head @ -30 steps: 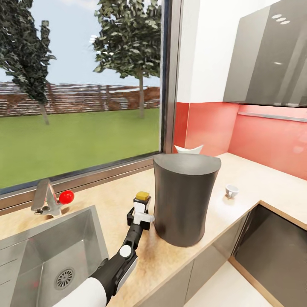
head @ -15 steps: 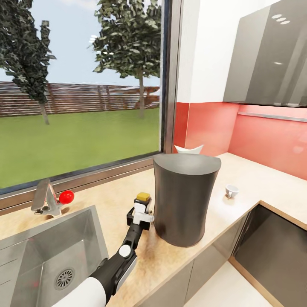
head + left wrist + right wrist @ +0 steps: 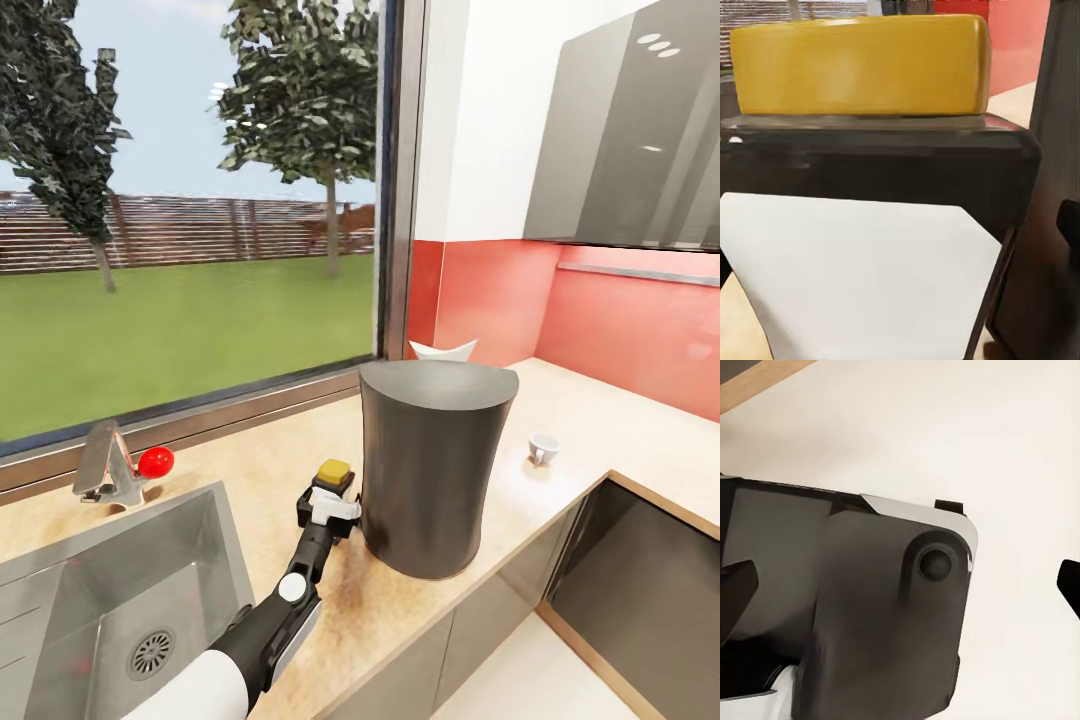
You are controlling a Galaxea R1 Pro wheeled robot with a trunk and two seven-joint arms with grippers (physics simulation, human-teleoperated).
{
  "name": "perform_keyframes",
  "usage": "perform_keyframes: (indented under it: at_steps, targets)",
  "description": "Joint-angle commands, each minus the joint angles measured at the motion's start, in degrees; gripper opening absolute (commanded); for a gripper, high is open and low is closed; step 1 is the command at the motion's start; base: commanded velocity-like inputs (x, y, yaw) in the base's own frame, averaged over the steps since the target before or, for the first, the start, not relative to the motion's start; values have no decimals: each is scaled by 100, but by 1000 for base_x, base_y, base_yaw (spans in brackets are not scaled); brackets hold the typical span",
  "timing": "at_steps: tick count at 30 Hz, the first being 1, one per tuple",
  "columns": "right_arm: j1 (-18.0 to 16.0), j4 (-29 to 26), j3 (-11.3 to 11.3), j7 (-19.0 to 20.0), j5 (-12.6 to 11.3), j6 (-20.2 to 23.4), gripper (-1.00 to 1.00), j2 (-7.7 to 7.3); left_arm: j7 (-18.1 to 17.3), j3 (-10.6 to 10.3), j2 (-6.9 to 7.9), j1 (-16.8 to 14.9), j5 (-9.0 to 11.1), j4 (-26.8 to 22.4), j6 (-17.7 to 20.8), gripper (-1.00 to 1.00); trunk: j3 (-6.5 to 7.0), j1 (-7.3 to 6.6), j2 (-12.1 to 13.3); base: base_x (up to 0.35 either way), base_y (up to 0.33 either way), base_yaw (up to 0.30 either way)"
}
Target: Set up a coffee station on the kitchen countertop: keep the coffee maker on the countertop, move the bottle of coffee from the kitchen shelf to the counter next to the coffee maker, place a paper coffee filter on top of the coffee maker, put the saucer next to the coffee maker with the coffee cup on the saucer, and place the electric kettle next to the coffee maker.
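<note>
Open around the small bottle of coffee (image 3: 333,471) with its mustard-yellow cap, the left gripper (image 3: 326,506) spread clear of the dark-and-pale body, low over the light wood-look kitchen countertop (image 3: 250,455). Just to the right of that gripper, the tall matte dark-grey coffee maker (image 3: 432,463); further right beyond it, well apart, the tiny white coffee cup (image 3: 542,447). Right gripper (image 3: 900,585) fingertips dark at the frame edges, spread wide with nothing between.

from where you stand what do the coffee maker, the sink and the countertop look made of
Coffee maker: matte dark-grey, plastic or coated metal; no glare, only soft shading. Sink: brushed steel by the look; grey sheen and a perforated metal drain. Countertop: light wood-look surface, likely laminate; mottled beige grain, smooth and flat.
</note>
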Motion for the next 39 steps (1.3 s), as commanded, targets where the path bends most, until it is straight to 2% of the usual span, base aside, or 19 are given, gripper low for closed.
perform_keyframes:
  at_steps: [1,9,27,35,39]
  targets:
    - [-4,3,-14,11,59,-21,100,-1,50,-40,4,-8,22,3,-19,100,-11,2,-10,0,0,0]
    - [-4,3,-9,11,59,-21,100,-1,51,-40,4,-8,22,-11,-16,100,-11,2,-10,-41,0,0]
    - [-4,-2,-33,11,59,-21,100,-1,59,-32,7,9,22,-2,-13,100,-11,2,-10,-328,0,4]
    - [-4,-14,-44,11,59,-23,100,-10,64,-43,4,130,22,-28,-13,100,-11,2,-10,-316,0,249]
    - [-4,-14,-49,11,59,-22,100,-17,72,-50,3,185,22,-29,-13,100,-11,2,-10,-60,0,277]
